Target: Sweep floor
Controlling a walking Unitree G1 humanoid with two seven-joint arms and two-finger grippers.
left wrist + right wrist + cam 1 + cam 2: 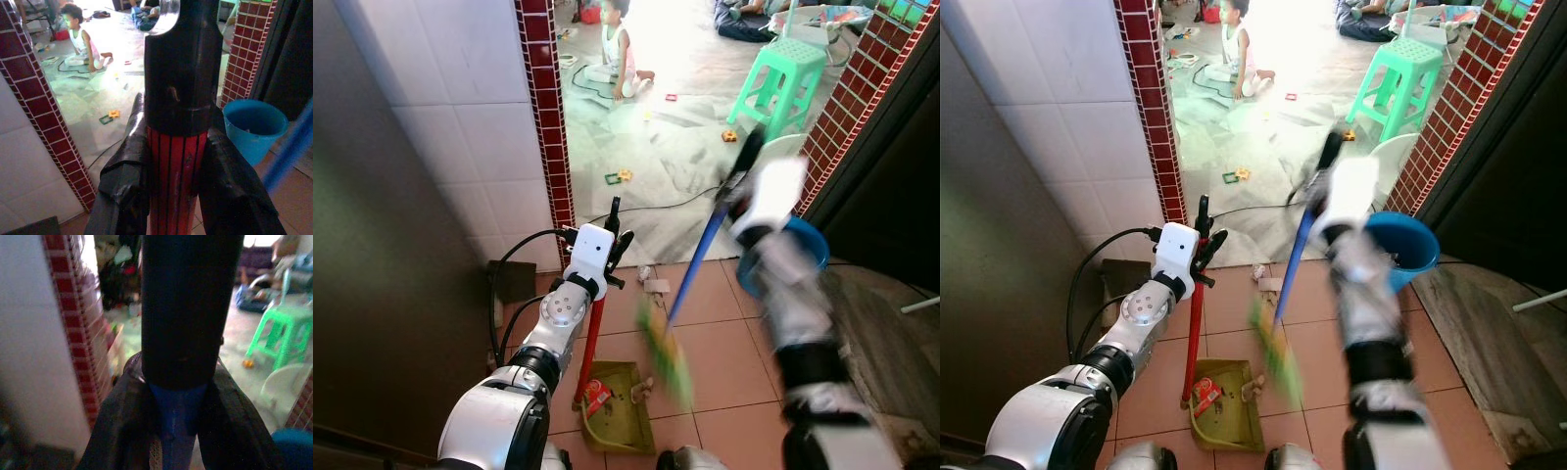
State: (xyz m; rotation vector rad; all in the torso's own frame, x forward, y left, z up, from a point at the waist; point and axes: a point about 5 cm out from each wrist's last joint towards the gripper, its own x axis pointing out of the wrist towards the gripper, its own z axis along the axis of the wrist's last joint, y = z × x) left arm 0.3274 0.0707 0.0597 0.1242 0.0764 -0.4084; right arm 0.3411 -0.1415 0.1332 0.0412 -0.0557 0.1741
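Terracotta tiles [724, 348] met a brick-edged doorway [540, 108] at 12 o'clock; left gripper [615, 238] pinched the dustpan [612, 401] handle, right gripper [741, 171] the broom [690, 279].

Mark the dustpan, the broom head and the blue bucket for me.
dustpan [625, 416]: left eye view, olive tray floor.
broom head [668, 360]: left eye view, blurred green bristles.
blue bucket [1408, 247]: right eye view, its rim.

Left gripper [615, 227]: fingers squeezed on a red stick.
Right gripper [741, 166]: blurry, fingers squeezed on a blue stick.
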